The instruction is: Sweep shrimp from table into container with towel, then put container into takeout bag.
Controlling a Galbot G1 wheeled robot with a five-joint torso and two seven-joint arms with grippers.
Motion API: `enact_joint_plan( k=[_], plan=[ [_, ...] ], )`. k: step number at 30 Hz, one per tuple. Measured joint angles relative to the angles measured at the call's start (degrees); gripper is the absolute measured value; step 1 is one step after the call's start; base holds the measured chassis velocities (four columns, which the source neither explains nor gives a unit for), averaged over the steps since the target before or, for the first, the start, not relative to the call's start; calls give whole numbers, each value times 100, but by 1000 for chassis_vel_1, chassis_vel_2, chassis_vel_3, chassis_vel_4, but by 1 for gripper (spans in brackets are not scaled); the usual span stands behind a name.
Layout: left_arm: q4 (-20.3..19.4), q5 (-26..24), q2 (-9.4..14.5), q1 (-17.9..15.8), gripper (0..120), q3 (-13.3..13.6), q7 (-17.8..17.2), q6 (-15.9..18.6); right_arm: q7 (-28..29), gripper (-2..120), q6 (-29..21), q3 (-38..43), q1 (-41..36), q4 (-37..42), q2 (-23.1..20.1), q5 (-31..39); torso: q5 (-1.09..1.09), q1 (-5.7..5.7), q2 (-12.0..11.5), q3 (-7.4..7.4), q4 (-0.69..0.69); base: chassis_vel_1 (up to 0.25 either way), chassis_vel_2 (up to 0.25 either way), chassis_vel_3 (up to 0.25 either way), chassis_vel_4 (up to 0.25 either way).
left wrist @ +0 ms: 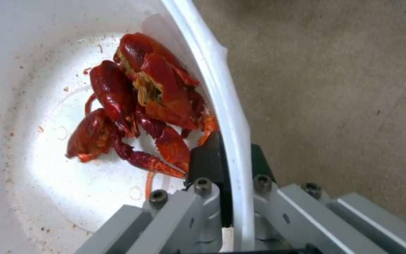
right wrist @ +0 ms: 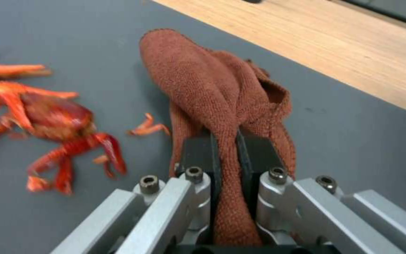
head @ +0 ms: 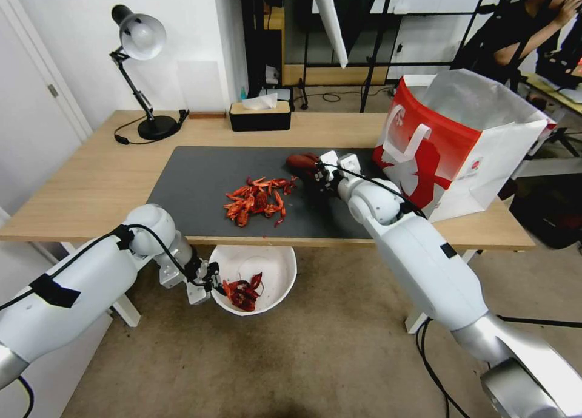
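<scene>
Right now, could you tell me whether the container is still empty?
No, several shrimp already lie inside the container.

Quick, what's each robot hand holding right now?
Left gripper: shut on the container rim, below the table edge.
Right gripper: shut on the towel, beside the shrimp.

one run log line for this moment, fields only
left hand: shut on container rim, below table edge | right hand: shut on towel | shrimp: most on mat
</scene>
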Motion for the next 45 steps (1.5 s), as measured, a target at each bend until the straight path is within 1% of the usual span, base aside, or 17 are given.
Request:
enact_joint_plan(
  k=[5, 8, 9, 11, 13, 15, 17, 26, 32, 45],
  plan=[
    [3, -26, 11, 14, 0, -30, 0, 3, -173, 5, 6, -124, 221, -284, 124, 137, 0, 0, 0, 0, 0, 0, 0, 0, 0],
    [10, -56, 38, 37, 0, -82, 0, 6, -421, 5, 73, -252, 356, -475, 200, 140, 0, 0, 0, -1, 1, 0, 0, 0, 0],
    [10, -56, 38, 37, 0, -82, 0, 6, -421, 5, 73, -252, 356, -475, 200, 140, 0, 0, 0, -1, 1, 0, 0, 0, 0],
    [22, -105, 66, 81, 0, -134, -2, 8, -647, 5, 156, -357, 370, -507, 194, 78, 0, 0, 0, 0, 0, 0, 0, 0, 0],
    [26, -117, 74, 95, 0, -146, -4, 9, -699, 5, 177, -378, 367, -507, 186, 68, 0, 0, 0, 0, 0, 0, 0, 0, 0],
    [39, -154, 107, 160, 0, -205, -13, 9, -856, 5, 225, -453, 273, -379, 138, 38, 0, 0, 0, 0, 0, 0, 0, 0, 0],
    [45, -164, 115, 187, 0, -227, -17, 10, -896, 5, 227, -487, 200, -269, 103, 24, 0, 0, 0, 0, 1, 0, 0, 0, 0],
    [59, -197, 88, 206, 0, -257, -33, 25, -861, 5, 192, -589, -94, 274, -123, 52, 0, 0, 1, -1, 0, 0, 0, 0, 0],
    [124, -228, 36, 137, 0, -253, -39, 40, -813, 5, 174, -609, -349, 698, -337, 128, 1, 0, 1, -1, -1, 0, 0, 0, 0],
    [186, -257, -12, 98, 0, -240, -47, 44, -698, 5, 104, -657, -639, 1216, -453, 122, 1, 0, 1, 0, 0, 0, 0, 0, 0]
  ],
)
